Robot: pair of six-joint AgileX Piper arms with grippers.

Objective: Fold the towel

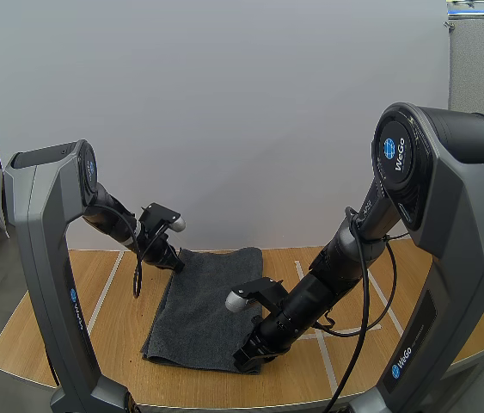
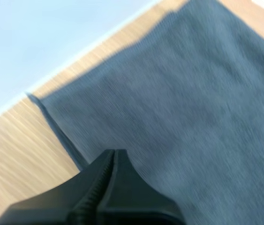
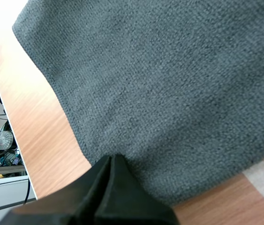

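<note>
A dark grey towel point(image 1: 203, 305) lies flat on the wooden table point(image 1: 113, 335) as a long strip running from the back toward the front. My left gripper point(image 1: 173, 262) is at the towel's far left corner. In the left wrist view its fingers point(image 2: 114, 154) lie together as one wedge, the tip on the towel point(image 2: 183, 108) at its left edge. My right gripper point(image 1: 248, 357) is low at the near right corner. Its fingers point(image 3: 113, 159) are also together, the tip pressing the towel point(image 3: 160, 79) just inside its near edge.
White tape lines point(image 1: 323, 344) mark the table to the right of the towel, and one point(image 1: 104, 288) runs at its left. The table's front edge point(image 1: 181, 404) is close in front of the towel's near end. A white wall panel point(image 1: 224, 112) stands at the back.
</note>
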